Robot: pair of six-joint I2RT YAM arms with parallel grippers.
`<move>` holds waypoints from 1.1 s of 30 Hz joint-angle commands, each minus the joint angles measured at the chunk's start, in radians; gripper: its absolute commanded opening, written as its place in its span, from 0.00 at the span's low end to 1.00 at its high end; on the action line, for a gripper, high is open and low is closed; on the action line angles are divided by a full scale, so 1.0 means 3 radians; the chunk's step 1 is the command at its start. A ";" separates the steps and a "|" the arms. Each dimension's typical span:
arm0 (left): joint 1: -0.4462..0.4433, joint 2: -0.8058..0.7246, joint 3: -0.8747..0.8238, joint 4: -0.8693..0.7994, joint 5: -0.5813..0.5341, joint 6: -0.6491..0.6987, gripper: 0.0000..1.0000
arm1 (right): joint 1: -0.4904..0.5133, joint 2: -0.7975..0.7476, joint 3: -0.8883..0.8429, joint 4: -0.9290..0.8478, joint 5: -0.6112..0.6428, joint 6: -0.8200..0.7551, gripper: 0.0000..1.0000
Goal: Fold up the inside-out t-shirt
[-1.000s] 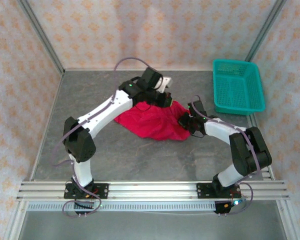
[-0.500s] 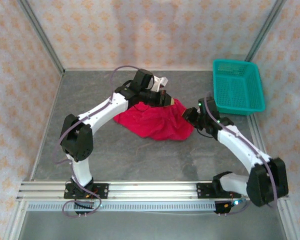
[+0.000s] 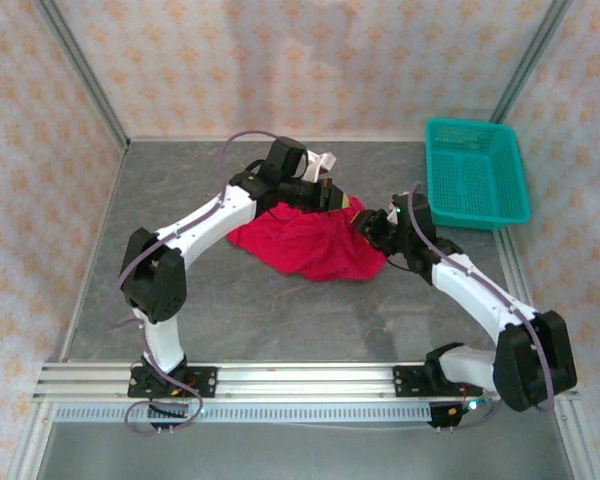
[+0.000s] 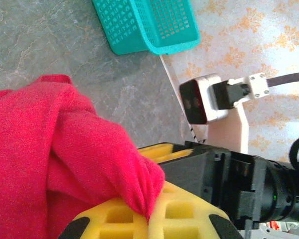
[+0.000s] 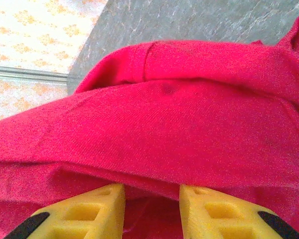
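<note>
The plain bright red cloth t-shirt [image 3: 305, 245] is seen crumpled in a heap on the grey stone-patterned table [image 3: 230, 300]. One fold is pinched by the closed left gripper [image 4: 148, 209]. The right gripper [image 5: 152, 191] is set part-open against the cloth's right edge, nothing clamped.

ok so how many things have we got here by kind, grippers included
red t-shirt: 1
teal basket: 1
grippers: 2 (left gripper, right gripper)
total: 4
</note>
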 commanded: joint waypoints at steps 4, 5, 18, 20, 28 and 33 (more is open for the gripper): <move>0.0035 0.0108 0.0067 0.0222 0.0034 -0.0067 0.00 | 0.0092 0.0141 0.0108 0.0391 -0.0103 0.0174 0.35; 0.0037 0.0118 0.0072 0.0228 0.0034 -0.0069 0.00 | 0.0095 0.0147 0.0107 0.0412 -0.0106 0.0195 0.35; 0.0074 0.0172 0.0026 0.0357 0.0075 -0.0175 0.00 | 0.0108 0.0197 0.0022 0.0779 0.0046 0.0343 0.51; 0.0075 0.0162 0.0030 0.0356 0.0080 -0.0180 0.00 | 0.0114 0.0338 0.0030 0.0973 0.0053 0.0417 0.41; 0.0132 0.0151 0.0001 0.0326 0.0089 -0.0150 0.00 | 0.0112 0.0262 0.0089 0.0774 0.0177 0.0413 0.00; 0.0156 0.0299 0.0148 -0.0188 -0.0311 0.0313 0.00 | 0.0112 -0.0358 0.0355 -0.0285 0.0358 0.0048 0.00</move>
